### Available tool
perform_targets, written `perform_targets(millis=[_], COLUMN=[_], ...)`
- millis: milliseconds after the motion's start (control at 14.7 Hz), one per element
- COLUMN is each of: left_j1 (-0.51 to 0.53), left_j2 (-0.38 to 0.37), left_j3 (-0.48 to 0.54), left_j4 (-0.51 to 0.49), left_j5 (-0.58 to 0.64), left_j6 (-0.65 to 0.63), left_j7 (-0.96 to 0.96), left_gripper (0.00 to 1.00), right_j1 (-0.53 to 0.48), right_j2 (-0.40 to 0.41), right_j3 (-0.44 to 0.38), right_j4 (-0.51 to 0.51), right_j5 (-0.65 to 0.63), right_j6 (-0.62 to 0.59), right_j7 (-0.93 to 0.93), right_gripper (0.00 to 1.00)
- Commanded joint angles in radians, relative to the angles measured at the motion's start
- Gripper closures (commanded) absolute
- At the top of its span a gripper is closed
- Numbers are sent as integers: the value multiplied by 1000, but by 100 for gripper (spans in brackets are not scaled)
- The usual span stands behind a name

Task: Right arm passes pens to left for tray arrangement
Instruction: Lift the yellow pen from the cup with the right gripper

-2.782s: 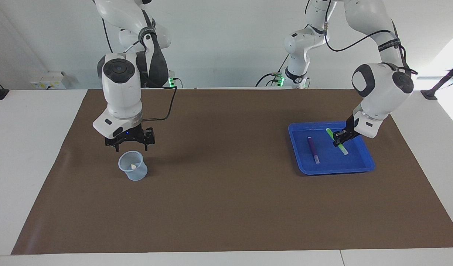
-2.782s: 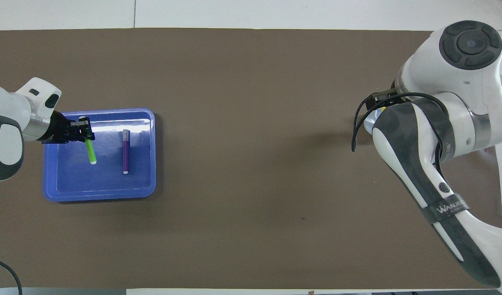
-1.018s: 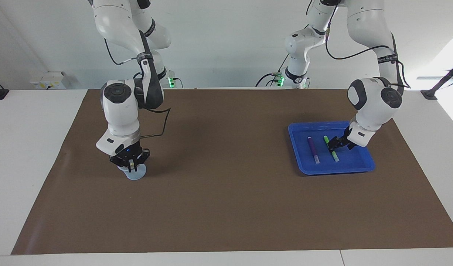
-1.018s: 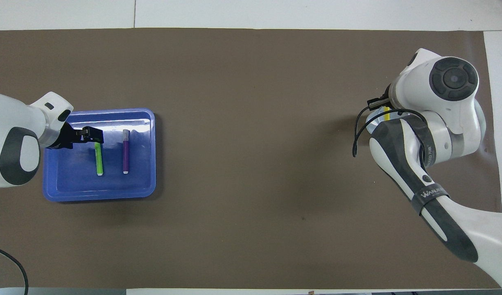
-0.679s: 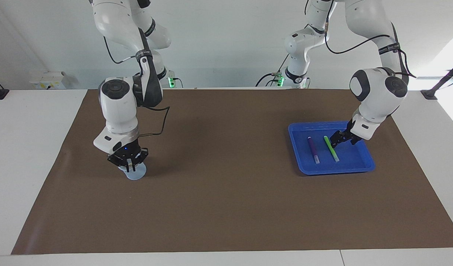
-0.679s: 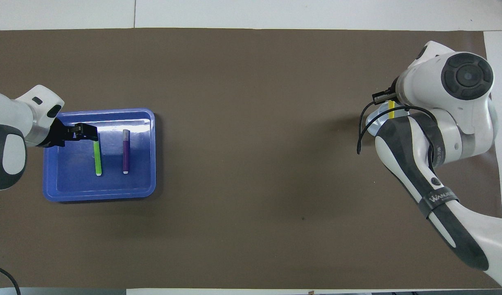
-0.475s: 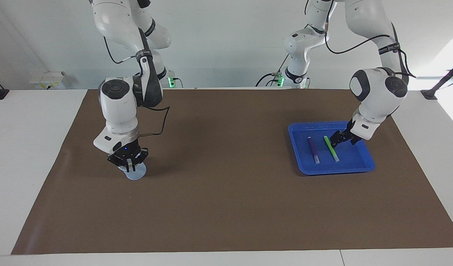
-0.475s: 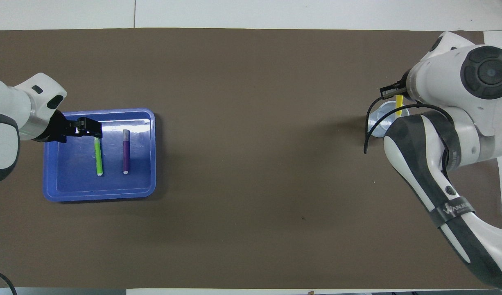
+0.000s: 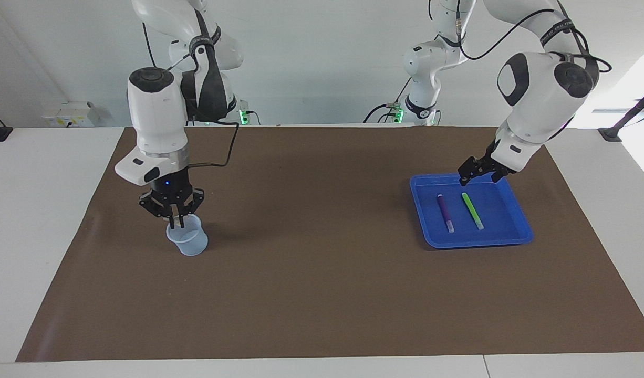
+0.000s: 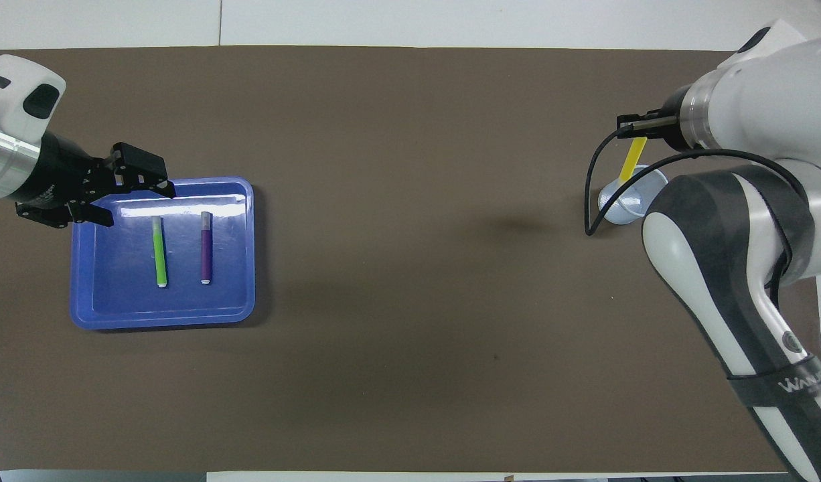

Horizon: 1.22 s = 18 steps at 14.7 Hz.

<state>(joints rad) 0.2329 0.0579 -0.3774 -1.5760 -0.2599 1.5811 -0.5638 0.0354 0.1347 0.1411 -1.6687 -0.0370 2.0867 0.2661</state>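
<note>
Right end effector (image 9: pixel 178 214) (closed) around yellow pen (image 10: pixel 633 159)

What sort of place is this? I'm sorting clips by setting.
Probably a robotics lab bench: two white arms at a white table covered by a brown mat, with only staged props, a blue tray holding two pens and a small cup.

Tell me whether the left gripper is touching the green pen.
Apart. The facing view shows the left gripper raised over the blue tray's rim, with bare tray floor between it and the green pen.
</note>
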Motion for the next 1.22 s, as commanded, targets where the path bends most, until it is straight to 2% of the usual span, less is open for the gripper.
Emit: perform_targets(millis=[0,339,679,950,1154], left_j1=[-23,-43,-76,-128,-173], left_j2=[31,10,5,-18,-90], left_j3=[-6,-86,-129,-133,-135], left_j4=[70,74,62,16,-120], left_j5=[-80,-119,-194,-196,-197], left_j6=[-36,52,255,307,430], left_j7=[-238,-777,-1239,-1426,-1449], left_gripper=[0,0,0,0,0], right_j1=[-5,-3,-2,0,1], right_j2=[36,77,115,138,149], right_j3=[43,187,330,406,457], right_j4=[52,144,201,231,241], right_j5=[103,190,187,184,181], right_j6=[-28,-60,-40,-43,-39], right_j7=[242,753,1137,1310,1410], right_gripper=[100,100,100,100,100])
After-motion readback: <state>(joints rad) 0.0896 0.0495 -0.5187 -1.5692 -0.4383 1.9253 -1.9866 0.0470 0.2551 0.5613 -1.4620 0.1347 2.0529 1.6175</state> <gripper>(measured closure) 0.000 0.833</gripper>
